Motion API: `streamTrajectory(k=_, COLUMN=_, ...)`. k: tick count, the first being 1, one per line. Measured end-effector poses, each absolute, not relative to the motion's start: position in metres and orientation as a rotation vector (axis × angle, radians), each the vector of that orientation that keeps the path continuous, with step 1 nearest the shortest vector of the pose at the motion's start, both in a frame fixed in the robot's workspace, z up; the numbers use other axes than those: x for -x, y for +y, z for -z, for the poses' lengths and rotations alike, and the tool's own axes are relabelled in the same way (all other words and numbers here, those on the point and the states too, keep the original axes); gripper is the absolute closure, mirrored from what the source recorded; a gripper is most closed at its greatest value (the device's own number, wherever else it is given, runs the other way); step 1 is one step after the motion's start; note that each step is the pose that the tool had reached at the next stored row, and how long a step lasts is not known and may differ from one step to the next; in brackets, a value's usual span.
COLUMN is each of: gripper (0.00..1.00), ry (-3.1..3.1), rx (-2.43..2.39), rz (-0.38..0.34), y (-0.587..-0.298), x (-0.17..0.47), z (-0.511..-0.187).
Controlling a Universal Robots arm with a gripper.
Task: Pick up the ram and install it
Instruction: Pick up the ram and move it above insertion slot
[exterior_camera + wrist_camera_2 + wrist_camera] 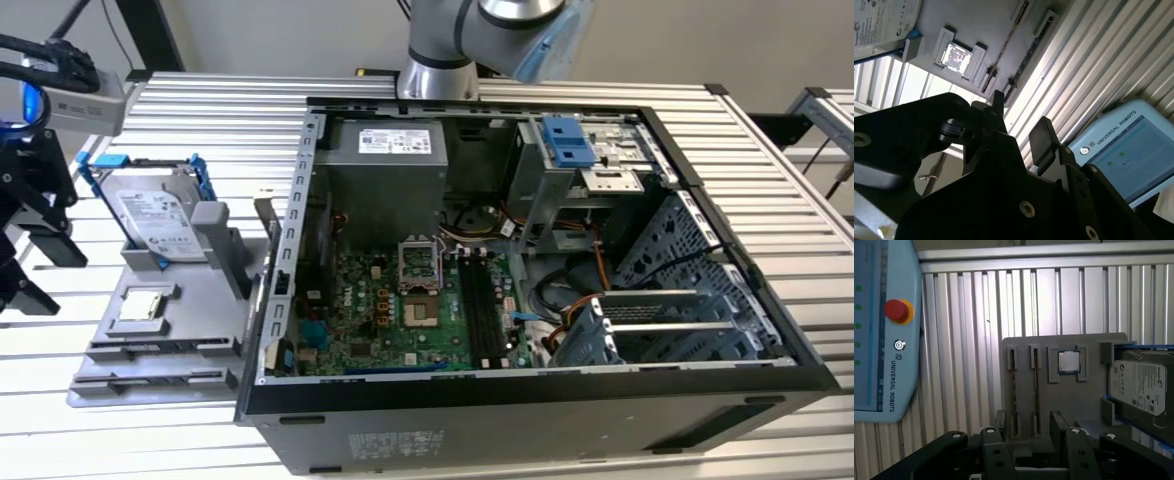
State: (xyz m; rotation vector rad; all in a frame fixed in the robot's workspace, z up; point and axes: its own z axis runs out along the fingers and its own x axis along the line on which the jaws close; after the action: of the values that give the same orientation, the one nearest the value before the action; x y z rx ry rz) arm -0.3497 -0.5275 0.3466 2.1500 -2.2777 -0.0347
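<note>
The ram shows edge-on as a thin strip (1014, 390) standing in a slot of the grey parts holder (1064, 400), and as a thin line (1006, 45) in the second wrist view. My gripper (1029, 427) hovers above the holder's near end, open, black fingers (1059, 422) apart, nothing between them. In the exterior view, the gripper (47, 275) hangs at the left, beside the holder (200, 320). The second wrist view also shows it (1019, 117) open. The black motherboard slots (481, 310) lie inside the open computer case (534, 400).
A silver hard drive (154, 220) in blue brackets and a small square chip (144, 303) sit on the holder. A blue-grey teach pendant (884, 330) with a red button lies on the ribbed aluminium table (214, 120) beside the holder. The case walls stand tall at the exterior view's right.
</note>
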Motion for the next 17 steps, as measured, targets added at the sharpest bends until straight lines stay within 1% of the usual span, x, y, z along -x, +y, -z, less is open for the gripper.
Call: streamTrajectory(k=17, gripper=0.00, ry=-2.280, rx=-2.147, rz=0.033, y=-0.5270, x=0.3496, z=-0.3440)
